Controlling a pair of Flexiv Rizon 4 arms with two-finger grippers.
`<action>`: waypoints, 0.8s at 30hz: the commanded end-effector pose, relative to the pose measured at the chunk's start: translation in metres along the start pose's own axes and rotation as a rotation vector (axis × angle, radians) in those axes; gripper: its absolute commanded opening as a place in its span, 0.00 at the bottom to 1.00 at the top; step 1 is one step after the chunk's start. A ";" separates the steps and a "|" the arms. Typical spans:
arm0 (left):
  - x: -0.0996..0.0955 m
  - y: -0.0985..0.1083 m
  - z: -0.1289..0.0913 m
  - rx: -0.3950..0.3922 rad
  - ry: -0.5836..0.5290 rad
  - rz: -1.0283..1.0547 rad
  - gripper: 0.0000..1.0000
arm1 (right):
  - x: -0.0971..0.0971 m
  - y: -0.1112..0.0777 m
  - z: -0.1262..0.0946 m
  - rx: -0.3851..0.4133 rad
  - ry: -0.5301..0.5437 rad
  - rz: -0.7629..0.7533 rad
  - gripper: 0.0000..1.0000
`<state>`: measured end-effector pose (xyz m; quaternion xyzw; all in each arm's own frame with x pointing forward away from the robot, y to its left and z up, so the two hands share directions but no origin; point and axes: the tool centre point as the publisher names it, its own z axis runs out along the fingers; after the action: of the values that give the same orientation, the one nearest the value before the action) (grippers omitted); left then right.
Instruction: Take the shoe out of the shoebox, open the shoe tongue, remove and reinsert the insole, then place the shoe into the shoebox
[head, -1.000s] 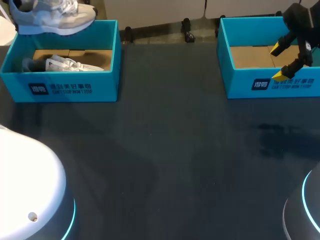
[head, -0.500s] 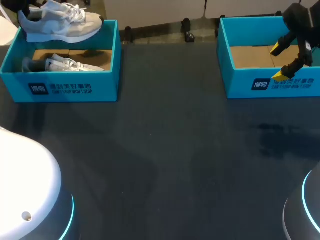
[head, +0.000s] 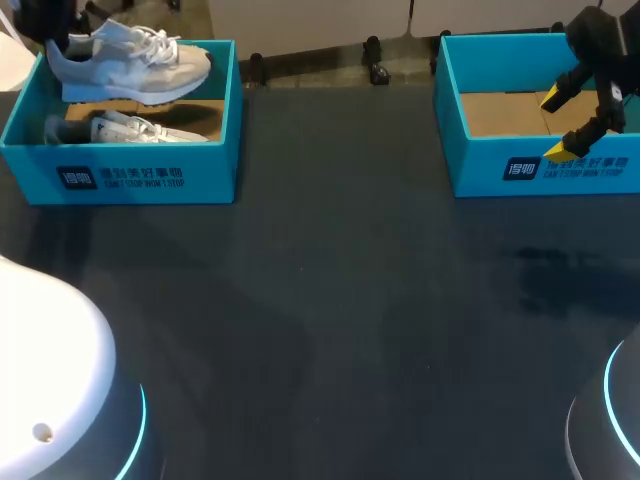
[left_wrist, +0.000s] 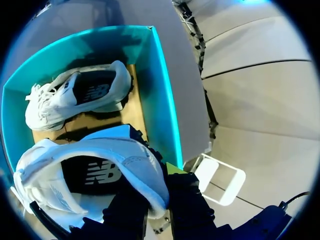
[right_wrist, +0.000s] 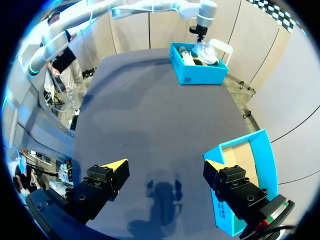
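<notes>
Two shoes: the held shoe (head: 130, 60), white, in the left fingers; the second shoe (head: 140, 128) lying on the box floor, under and ahead of those fingers.
Left gripper (left_wrist: 157, 200): fingers pinching the held shoe at its heel from two sides; yellow tips mostly hidden by the collar.
Held shoe, position: sole down, toe pointing away from the fingers, hanging over the far part of the left shoebox (head: 120, 175), about level with its rim.
Right gripper (head: 557, 124): fingers spread wide with nothing between them; the right shoebox (head: 540, 165) sits under and beside them, only its cardboard floor showing.
Step in hand (judged): passing the shoe through the box mouth; it is going in.
Handling note: firm heel pinch, level sole and straight vertical travel, so the toe clears the wall and misses the second shoe.
</notes>
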<state>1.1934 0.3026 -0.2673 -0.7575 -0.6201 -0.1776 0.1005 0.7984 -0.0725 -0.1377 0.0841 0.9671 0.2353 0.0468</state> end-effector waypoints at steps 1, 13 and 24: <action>-0.001 0.009 0.011 0.015 -0.002 0.003 0.00 | -0.001 0.001 0.001 0.003 0.002 0.001 1.00; -0.012 0.017 0.037 0.030 -0.006 0.035 0.00 | -0.001 0.001 0.001 0.003 0.002 0.001 1.00; -0.026 0.027 0.069 0.032 0.013 0.055 0.00 | -0.001 0.001 0.001 0.003 0.002 0.001 1.00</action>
<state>1.2147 0.2977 -0.3300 -0.7720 -0.6000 -0.1725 0.1195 0.7984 -0.0726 -0.1377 0.0841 0.9671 0.2353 0.0468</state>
